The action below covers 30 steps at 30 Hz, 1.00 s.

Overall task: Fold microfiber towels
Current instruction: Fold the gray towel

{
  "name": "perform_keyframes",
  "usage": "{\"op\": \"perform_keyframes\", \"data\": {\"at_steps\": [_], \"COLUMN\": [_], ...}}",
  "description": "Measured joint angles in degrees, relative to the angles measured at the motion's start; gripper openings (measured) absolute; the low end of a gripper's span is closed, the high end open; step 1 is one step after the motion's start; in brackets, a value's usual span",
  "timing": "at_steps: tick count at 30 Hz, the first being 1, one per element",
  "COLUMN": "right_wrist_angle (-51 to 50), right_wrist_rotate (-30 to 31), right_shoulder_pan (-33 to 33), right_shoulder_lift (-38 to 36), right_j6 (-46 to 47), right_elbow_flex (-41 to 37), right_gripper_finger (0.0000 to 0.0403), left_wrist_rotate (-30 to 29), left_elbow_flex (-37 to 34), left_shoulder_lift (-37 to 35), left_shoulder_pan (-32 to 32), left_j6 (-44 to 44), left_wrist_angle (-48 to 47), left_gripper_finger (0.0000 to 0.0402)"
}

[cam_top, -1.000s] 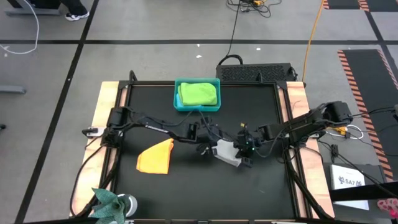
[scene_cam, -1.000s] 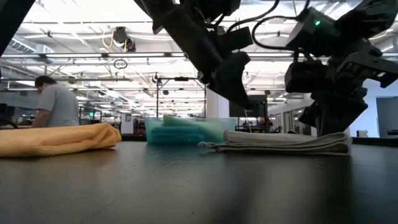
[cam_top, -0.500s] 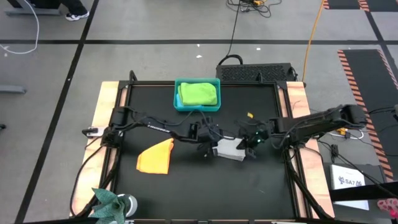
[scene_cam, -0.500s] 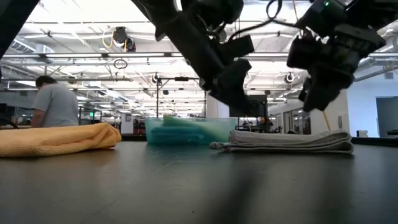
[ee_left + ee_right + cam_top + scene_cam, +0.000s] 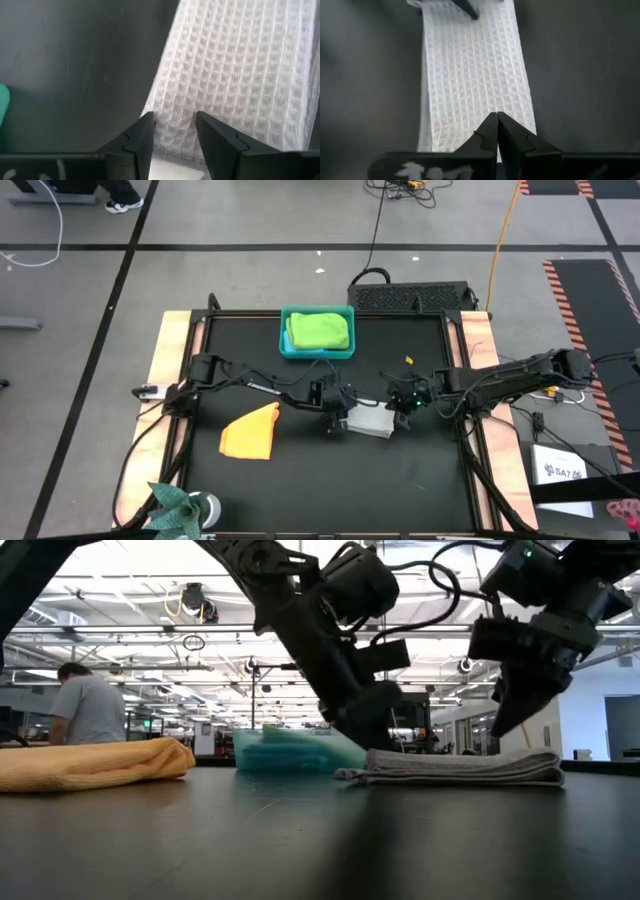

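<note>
Grey waffle-weave cloth, the light grey towel [image 5: 367,420], lies folded into a flat strip at the middle of the black counter [image 5: 420,480], with the left gripper [image 5: 335,420] low at one end, jaws slightly spread, and the right gripper [image 5: 403,406] above the other end, jaws pressed together. We judge the fold is best finished by smoothing the layers flush without dragging them. Only the low view shows the stacked layers; the high and low views both place the orange-yellow towel [image 5: 251,432] well apart from the grey one.
</note>
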Motion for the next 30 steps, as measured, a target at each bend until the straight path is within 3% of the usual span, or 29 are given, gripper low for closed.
{"op": "perform_keyframes", "data": {"at_steps": [10,14,30], "right_wrist_angle": [-1.94,-1.66,-0.71], "right_wrist_rotate": [-1.58,-1.68,-1.49], "right_shoulder_pan": [0.02,0.16,0.20], "right_shoulder_lift": [-0.21,-0.31,8.73], "right_j6": [0.12,1.31,-1.53], "right_elbow_flex": [-0.02,-0.02,0.02], "right_gripper_finger": [0.0000,0.0000,0.0000], "left_wrist_rotate": [-0.40,-3.55,-3.74], "left_elbow_flex": [0.11,0.09,0.07], "left_shoulder_lift": [1.18,0.87,-2.30], "left_shoulder_pan": [0.10,0.06,-0.01], "left_j6": [-0.16,-0.48,-2.64], "left_wrist_angle": [1.63,1.76,3.82], "left_gripper_finger": [0.0152,0.0152,0.0152]}}
